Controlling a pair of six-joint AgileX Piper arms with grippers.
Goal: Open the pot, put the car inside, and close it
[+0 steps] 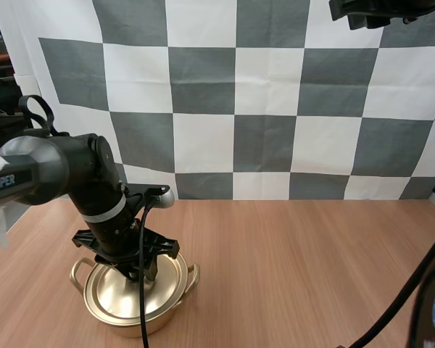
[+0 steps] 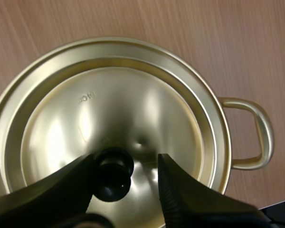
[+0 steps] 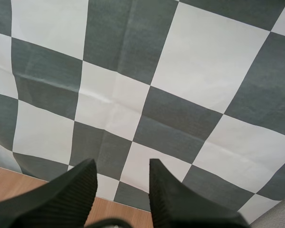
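Left claw (image 2: 125, 164) astride lid (image 2: 133, 104) knob (image 2: 113, 172); pot (image 1: 170, 313) closed.
Left claw is released, fingers (image 2: 190, 199) apart either side of the black knob, which lies close against one finger. The lid sits on the gold pot at the worktop's (image 1: 312, 261) near left. Right claw (image 3: 122, 178) is released, grasping nothing.

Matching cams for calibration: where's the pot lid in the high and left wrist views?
High view: lid on the pot at the table's near left, under the left tool.
Left wrist view: lid right under the open left tool, black knob between its fingers.
Shared landmark: left tool over the lid's centre.
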